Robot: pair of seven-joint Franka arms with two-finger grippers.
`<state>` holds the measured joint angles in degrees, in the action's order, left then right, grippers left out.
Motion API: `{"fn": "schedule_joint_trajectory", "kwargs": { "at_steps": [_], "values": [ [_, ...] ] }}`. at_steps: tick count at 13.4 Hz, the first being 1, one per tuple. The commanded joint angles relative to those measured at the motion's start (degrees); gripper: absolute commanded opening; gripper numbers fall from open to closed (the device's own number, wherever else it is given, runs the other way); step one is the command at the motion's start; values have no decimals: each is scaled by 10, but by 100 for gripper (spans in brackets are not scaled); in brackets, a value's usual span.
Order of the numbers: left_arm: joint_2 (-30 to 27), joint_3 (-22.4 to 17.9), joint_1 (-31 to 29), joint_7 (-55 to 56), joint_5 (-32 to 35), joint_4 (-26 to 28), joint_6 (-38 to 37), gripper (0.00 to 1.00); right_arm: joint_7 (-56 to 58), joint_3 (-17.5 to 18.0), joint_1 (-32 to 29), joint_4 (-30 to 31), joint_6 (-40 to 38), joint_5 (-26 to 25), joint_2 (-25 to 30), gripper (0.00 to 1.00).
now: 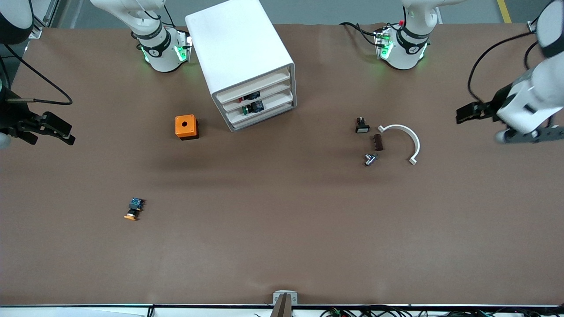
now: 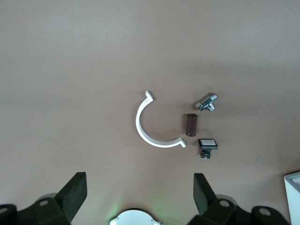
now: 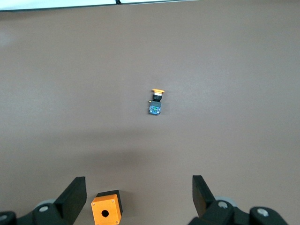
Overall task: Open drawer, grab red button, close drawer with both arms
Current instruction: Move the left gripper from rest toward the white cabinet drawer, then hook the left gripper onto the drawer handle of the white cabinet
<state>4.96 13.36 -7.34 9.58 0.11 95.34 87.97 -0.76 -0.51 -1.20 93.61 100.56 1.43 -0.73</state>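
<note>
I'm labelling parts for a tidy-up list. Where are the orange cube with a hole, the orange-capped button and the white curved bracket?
orange cube [image 1: 185, 125], front view, on its top face beside the hole.
orange-capped button [image 3: 156, 102], right wrist view, on its black body.
white curved bracket [image 2: 140, 129], left wrist view, on the middle of its arc.

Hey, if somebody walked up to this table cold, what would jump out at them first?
Probably the white cabinet with its three stacked drawers, standing between the two arm bases, and the bright orange cube beside it toward the right arm's end. Next, the white curved piece among small parts toward the left arm's end. The left gripper and right gripper hover open at opposite ends of the table.
</note>
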Motion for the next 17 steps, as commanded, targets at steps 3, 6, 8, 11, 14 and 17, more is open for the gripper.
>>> {"fn": "schedule_joint_trajectory", "kwargs": {
  "at_steps": [3, 6, 8, 11, 14, 17],
  "values": [
    [120, 11, 47, 140, -7, -70, -6, 100, -1, -1, 2, -2, -6, -5, -1, 100],
    [180, 12, 94, 300, -20, -89, -6, 100, 15, -2, 2, -1, -8, -5, -3, 100],
    [206, 12, 123, 388, -31, -94, -5, 100, 15, -2, 1, 2, -11, -6, -3, 100],
    [263, 12, 172, 572, -55, -116, -5, 100, 13, -2, 1, 1, -14, -6, -3, 100],
    [319, 12, 214, 769, -92, -132, -4, 100, 7, -2, 1, 1, -17, -6, -3, 100],
    [359, 11, 241, 894, -178, -132, -4, 100, 7, -2, 1, 2, -18, -6, -2, 100]
  ]
}}
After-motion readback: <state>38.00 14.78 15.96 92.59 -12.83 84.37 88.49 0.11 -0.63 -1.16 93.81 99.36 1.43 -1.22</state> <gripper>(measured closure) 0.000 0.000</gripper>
